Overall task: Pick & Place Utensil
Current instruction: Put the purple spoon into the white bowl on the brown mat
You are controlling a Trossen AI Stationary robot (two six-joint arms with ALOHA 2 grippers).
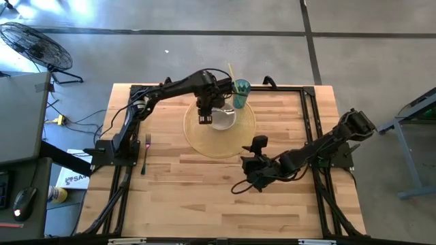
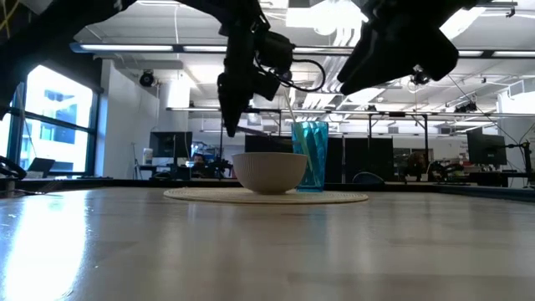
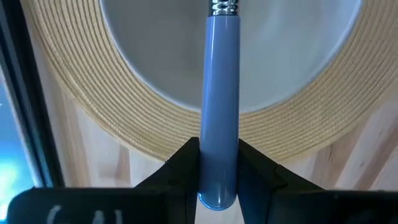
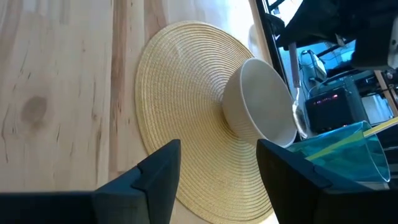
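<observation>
Utensil (image 3: 222,106): blue handle, stiff, light, smooth, likely slippery. My left gripper (image 3: 218,163) clamps its end above the bowl (image 1: 221,118); right gripper (image 4: 217,163) waits, fingers apart.

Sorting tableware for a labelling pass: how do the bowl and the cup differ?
The bowl is white, wide and low; the cup is teal, see-through, narrow and taller. The cup holds a yellow straw; the bowl's inside looks bare in the left wrist view. Both stand upright on the woven mat.
</observation>
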